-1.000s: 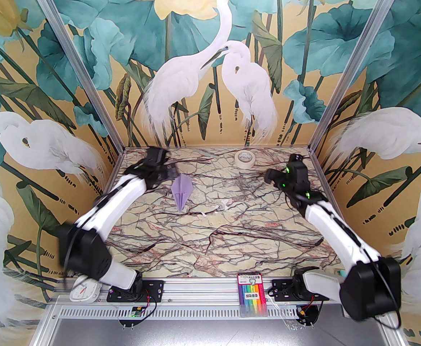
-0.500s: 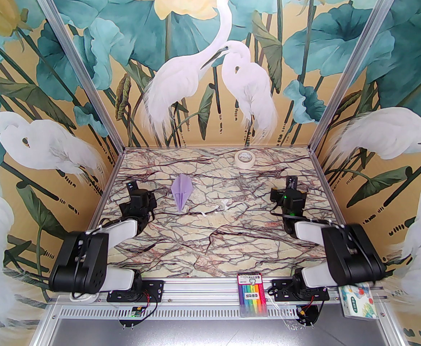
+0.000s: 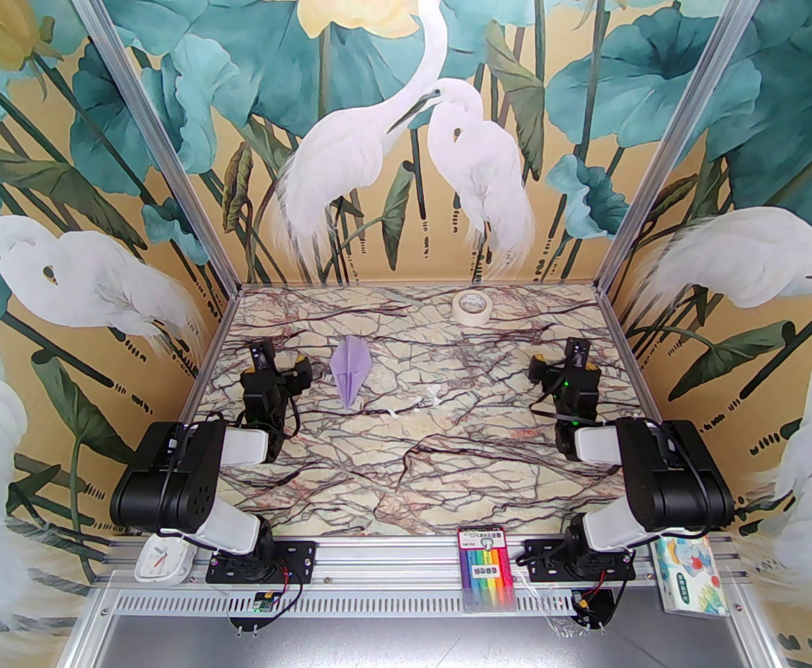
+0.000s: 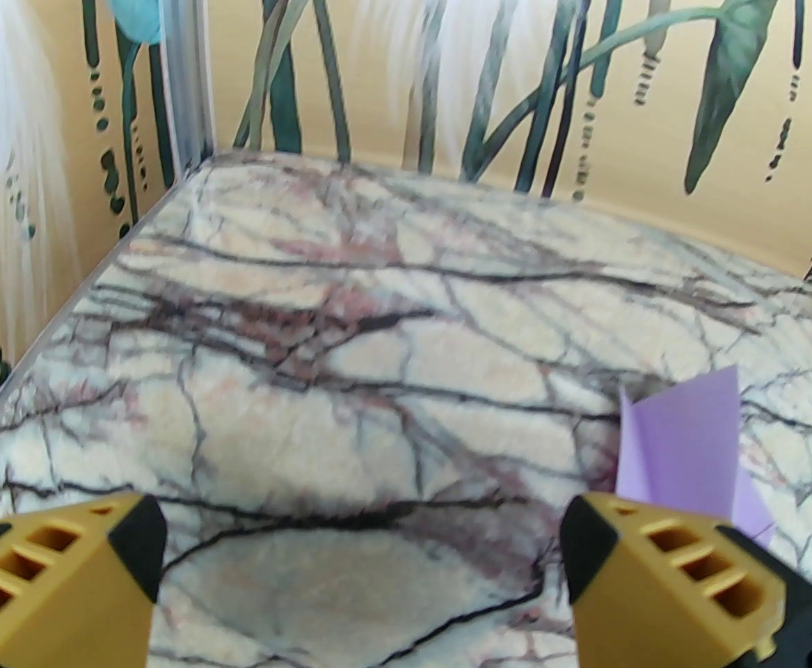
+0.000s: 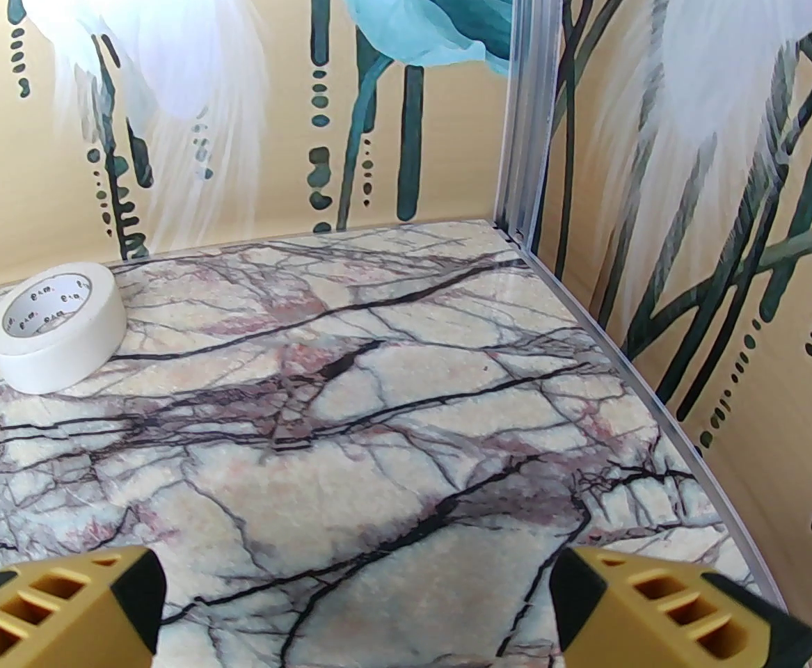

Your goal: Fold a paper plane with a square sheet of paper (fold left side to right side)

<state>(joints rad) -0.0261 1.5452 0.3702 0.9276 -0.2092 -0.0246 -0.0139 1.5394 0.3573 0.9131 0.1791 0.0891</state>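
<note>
Nearby, paper plane (image 3: 350, 373) lying free — just right of left hand (image 3: 282, 364), jaws spread.

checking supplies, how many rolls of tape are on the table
1. The white tape roll lies flat near the back edge of the marble-patterned table, right of centre. Parts of the tabletop are covered, so more may be hidden.

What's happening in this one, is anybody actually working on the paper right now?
Nothing is being handled at this moment. The paper plane lies folded on the marble table, its point toward the arms' bases. The left gripper is open and empty, just left of the plane without touching it. The right gripper is open and empty too, over the right side of the table. A tape roll sits near the back wall. The folding looks finished.
</note>
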